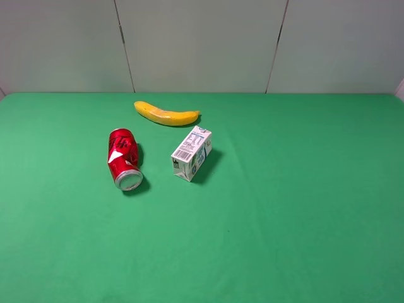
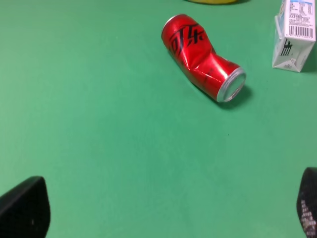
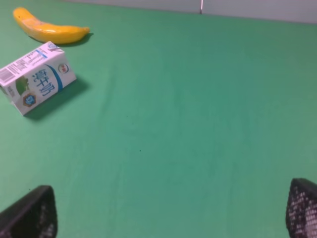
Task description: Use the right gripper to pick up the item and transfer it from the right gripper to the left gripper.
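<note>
1. Carton: the small white cardboard milk carton with blue lettering lies on its side on the green cloth, well ahead of the right gripper and off to one side, near the yellow banana.
2. Right gripper's fingers are spread wide, holding nothing.
3. Left gripper is likewise spread and empty; the dented red soda can lies ahead of it.
4. Likely light, fairly stiff, smooth-sided; too hard a squeeze could dent it. Pinching the two long flat faces mid-body looks best.
</note>
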